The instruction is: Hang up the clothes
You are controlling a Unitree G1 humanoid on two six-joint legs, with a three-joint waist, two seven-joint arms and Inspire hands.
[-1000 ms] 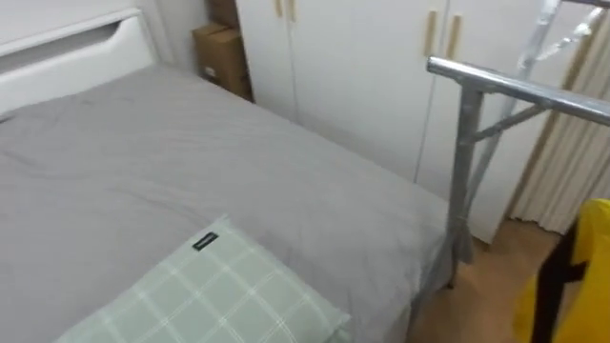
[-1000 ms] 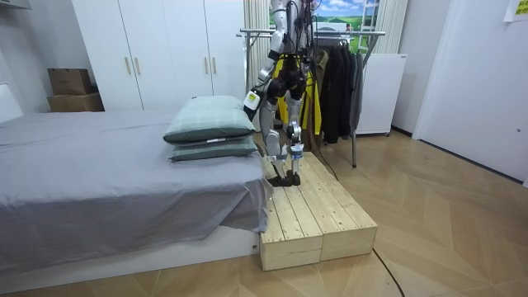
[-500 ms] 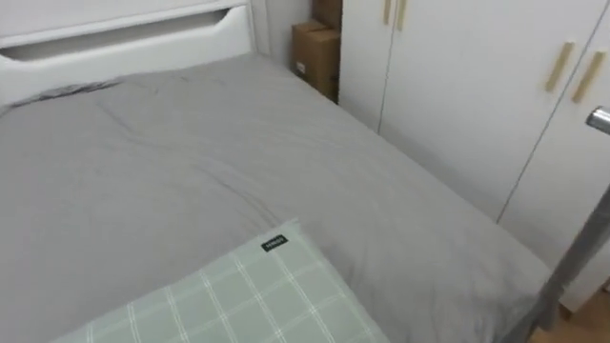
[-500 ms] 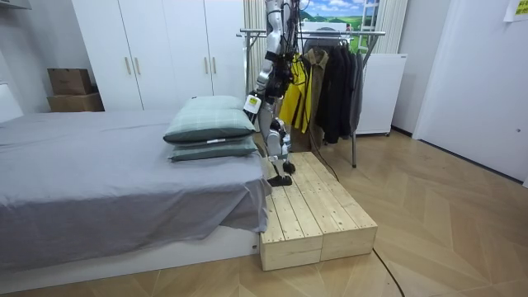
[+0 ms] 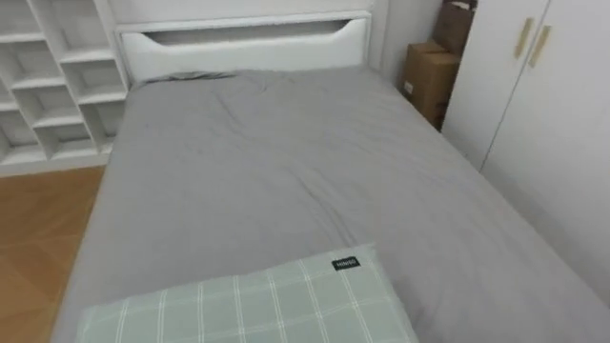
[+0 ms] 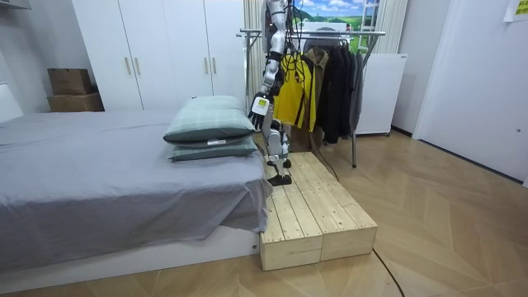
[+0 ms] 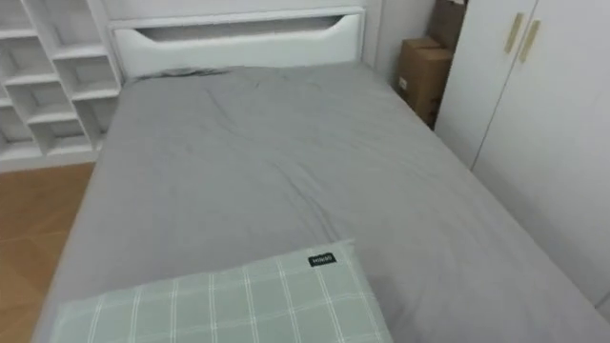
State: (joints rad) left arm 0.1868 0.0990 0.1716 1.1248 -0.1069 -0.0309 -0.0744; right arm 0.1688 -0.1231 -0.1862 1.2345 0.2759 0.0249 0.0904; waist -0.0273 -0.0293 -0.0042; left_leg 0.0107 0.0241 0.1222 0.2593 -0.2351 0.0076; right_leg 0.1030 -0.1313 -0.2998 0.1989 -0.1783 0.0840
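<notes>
Left hand (image 6: pixel 258 106) hangs beside the pillows (image 6: pixel 210 120); its fingers are open. Robot stands on the wooden platform (image 6: pixel 318 213), facing the bed (image 5: pixel 286 162). Yellow garment (image 6: pixel 290 95) hangs behind it at the rack (image 6: pixel 363 34). Judged: that piece looks hung; the next move calls for finding another.

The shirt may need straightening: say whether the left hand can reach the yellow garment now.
Probably not. The robot faces the bed, the yellow garment hangs on the rack behind its back, and the left hand is low beside the pillows. It would need to turn first.
</notes>
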